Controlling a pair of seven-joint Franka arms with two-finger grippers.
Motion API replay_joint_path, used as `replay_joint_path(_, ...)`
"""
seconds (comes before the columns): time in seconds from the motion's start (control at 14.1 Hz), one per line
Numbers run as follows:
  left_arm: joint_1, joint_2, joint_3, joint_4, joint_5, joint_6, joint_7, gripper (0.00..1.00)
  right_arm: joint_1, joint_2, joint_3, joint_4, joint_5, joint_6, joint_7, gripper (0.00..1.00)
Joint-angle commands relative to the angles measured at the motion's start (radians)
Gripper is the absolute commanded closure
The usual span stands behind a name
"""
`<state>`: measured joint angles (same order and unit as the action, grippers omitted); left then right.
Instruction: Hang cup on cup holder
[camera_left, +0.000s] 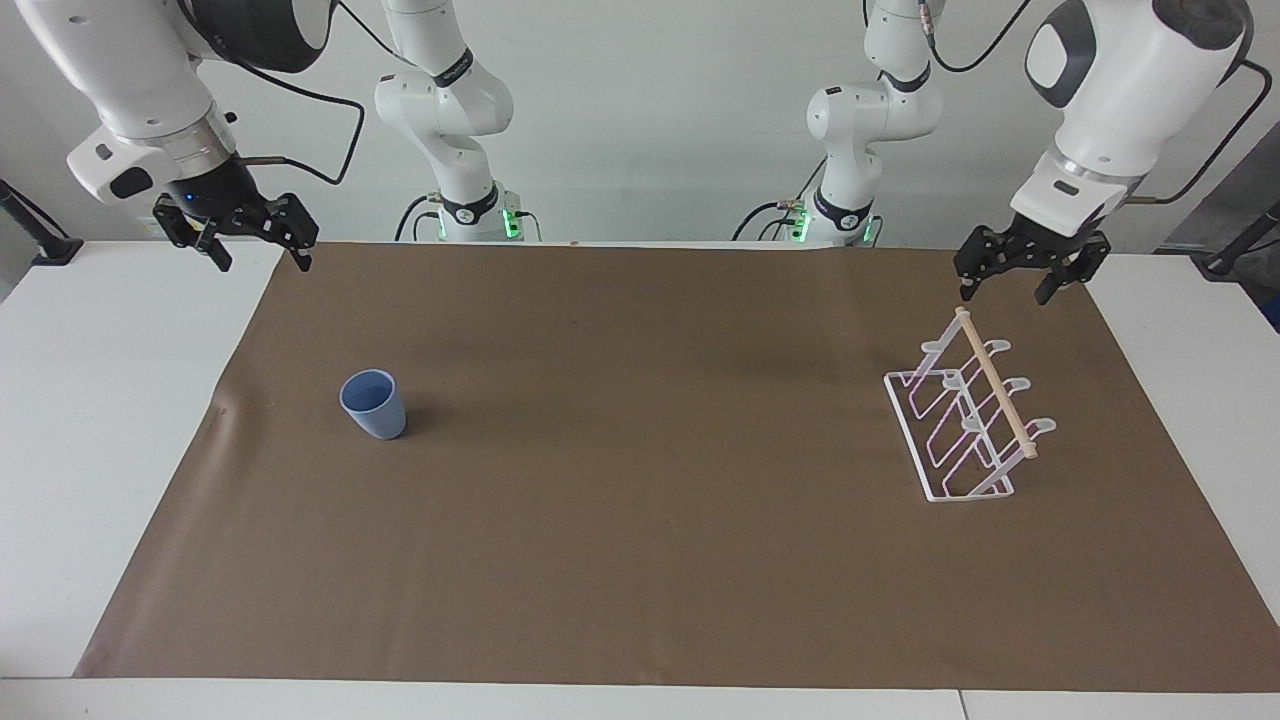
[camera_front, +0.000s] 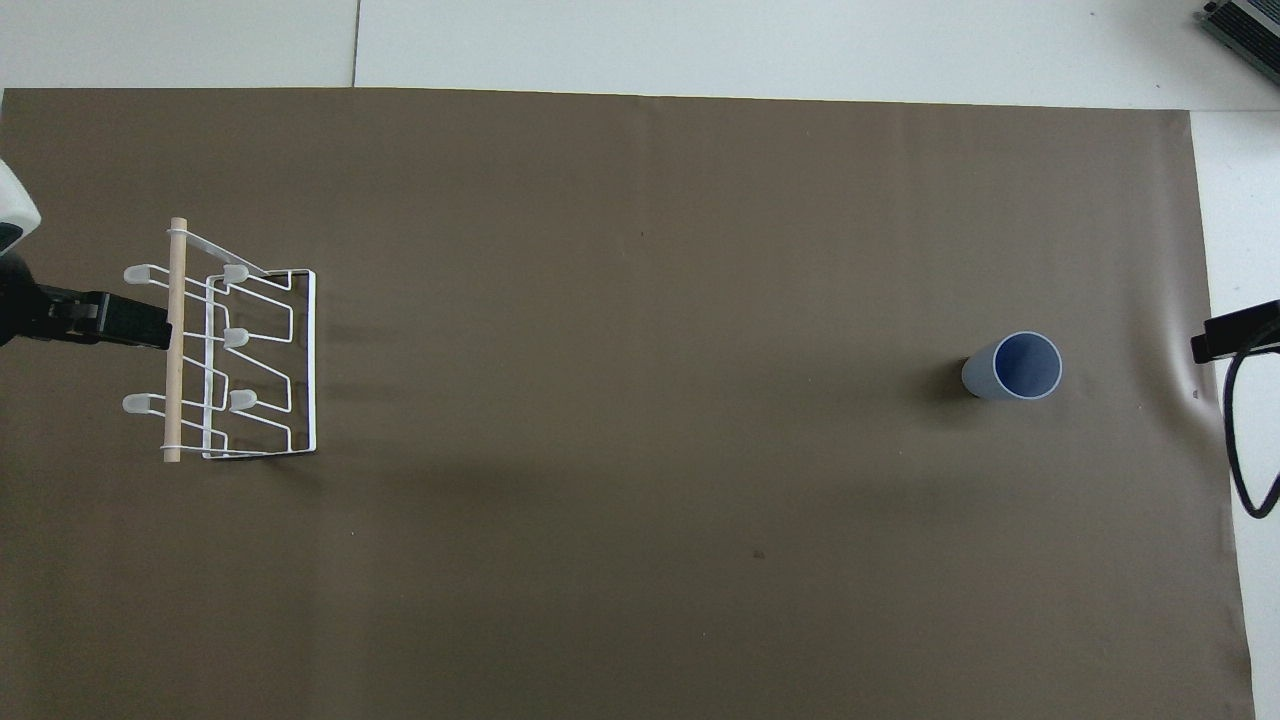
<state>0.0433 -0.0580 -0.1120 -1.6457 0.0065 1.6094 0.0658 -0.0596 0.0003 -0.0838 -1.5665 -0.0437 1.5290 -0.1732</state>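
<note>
The light-blue cup (camera_left: 374, 404) stands upright, mouth up, on the brown mat toward the right arm's end; it also shows in the overhead view (camera_front: 1012, 366). The white wire cup holder (camera_left: 968, 415) with its wooden dowel along the top stands toward the left arm's end, and shows in the overhead view (camera_front: 260, 350). No cup hangs on it. My right gripper (camera_left: 260, 258) is open and empty, up in the air over the mat's edge, well apart from the cup. My left gripper (camera_left: 1005, 292) is open and empty, raised over the mat's edge beside the cup holder's dowel, not touching it.
The brown mat (camera_left: 640, 560) covers most of the white table (camera_left: 100, 400). A black cable (camera_front: 1240, 440) loops down at the right arm's end. A grey device (camera_front: 1245, 25) sits at the table's corner farthest from the robots.
</note>
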Motion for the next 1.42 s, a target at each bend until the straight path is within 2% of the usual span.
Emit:
replay_joint_path(0.0, -0.005, 0.017, -0.002, 0.052, -0.013, -0.083, -0.024, 0.0, 0.003, -0.016, -0.008, -0.024, 0.036, 0.011, -0.005, 0.0)
replay_joint_path(0.14, -0.008, 0.009, -0.005, 0.037, -0.019, -0.082, -0.078, 0.0, 0.003, -0.016, -0.007, -0.024, 0.039, 0.017, -0.006, 0.0)
replay_joint_path(1.07, 0.0, 0.004, 0.005, 0.033, -0.037, -0.069, -0.067, 0.0, 0.004, -0.016, -0.007, -0.03, 0.038, 0.034, -0.008, 0.0)
replay_joint_path(1.35, 0.0, 0.003, 0.005, 0.032, -0.037, -0.066, -0.066, 0.0, 0.004, -0.036, -0.007, -0.095, 0.038, 0.138, -0.011, 0.0)
